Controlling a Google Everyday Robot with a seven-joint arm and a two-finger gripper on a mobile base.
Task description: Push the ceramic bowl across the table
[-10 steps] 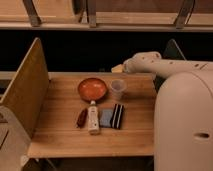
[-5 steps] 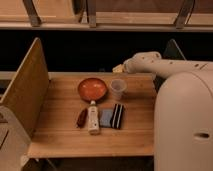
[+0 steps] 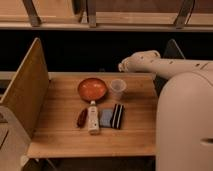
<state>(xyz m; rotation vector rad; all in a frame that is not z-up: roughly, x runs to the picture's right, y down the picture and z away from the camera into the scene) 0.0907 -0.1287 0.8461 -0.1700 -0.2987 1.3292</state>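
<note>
Ceramic bowl apart, left of jaws

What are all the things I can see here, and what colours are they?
ceramic bowl: one, orange-red, far middle of the table
cup: one, clear, just right of the bowl
bottle: one, white, lying in front of the bowl
dark red thing: one, left of the bottle, too small to name
grey-blue packet: one, right of the bottle
striped packet: one, black with pale stripes, right of the grey-blue one
table: one, light wood
side panel: one, light wood, upright on the table's left edge
arm: one, white, reaching in from the right
pincer: one, white, at the arm's tip, above the table's far edge behind the cup
body: one, white, right foreground
</note>
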